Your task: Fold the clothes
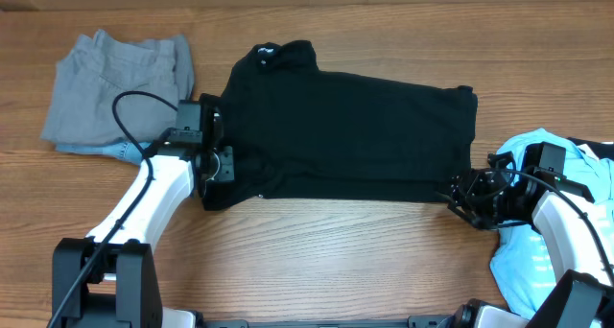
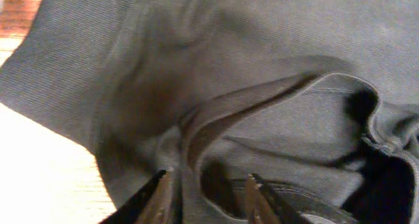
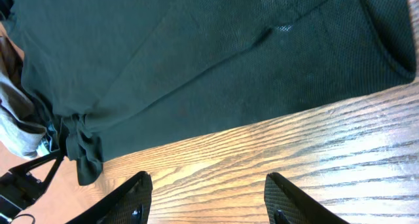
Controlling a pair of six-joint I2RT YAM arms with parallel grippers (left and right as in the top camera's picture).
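The large black shirt (image 1: 350, 136) lies flat, partly folded, across the middle of the table. My left gripper (image 1: 223, 165) sits at its left edge. In the left wrist view a raised fold of the black shirt (image 2: 196, 132) runs between the fingers of the left gripper (image 2: 208, 185), which stand apart with a gap beside the fabric. My right gripper (image 1: 459, 196) is open and empty just off the shirt's lower right corner. In the right wrist view its fingers (image 3: 204, 185) are over bare wood, short of the shirt's hem (image 3: 196, 86).
A grey piece (image 1: 115, 93) lies crumpled at the back left, with a bit of denim (image 1: 125, 152) under its near edge. A light-blue tee (image 1: 518, 261) is heaped at the right under my right arm. Bare wood (image 1: 336, 261) runs along the front.
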